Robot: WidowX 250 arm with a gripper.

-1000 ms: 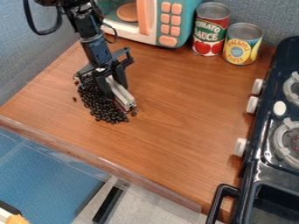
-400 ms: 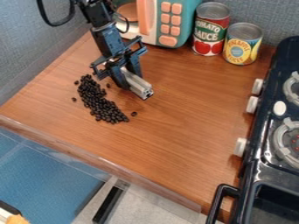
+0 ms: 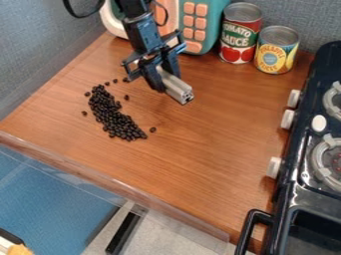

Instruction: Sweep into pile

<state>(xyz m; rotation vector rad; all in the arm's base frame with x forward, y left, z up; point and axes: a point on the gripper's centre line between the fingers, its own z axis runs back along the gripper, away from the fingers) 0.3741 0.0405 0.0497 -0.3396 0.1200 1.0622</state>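
My gripper [image 3: 162, 84] hangs over the upper middle of the wooden counter, shut on a silver metal bar [image 3: 176, 88] that slants down to the right from between its fingers. Down and left of it, a pile of dark beans [image 3: 113, 115] lies in a long band running from upper left to lower right, apart from the bar. Several single beans lie loose around the band: one at its right end [image 3: 153, 129], one on its left, and several near its upper end, toward the gripper.
A toy microwave [image 3: 193, 25] stands at the back, with a tomato sauce can [image 3: 240, 34] and a pineapple can [image 3: 276, 50] to its right. A black toy stove [image 3: 306, 149] lines the right side. The counter's front edge [image 3: 113, 184] has a clear strip.
My gripper has moved up and to the right with the metal bar, away from the beans, uncovering the band and some loose beans near its upper end.
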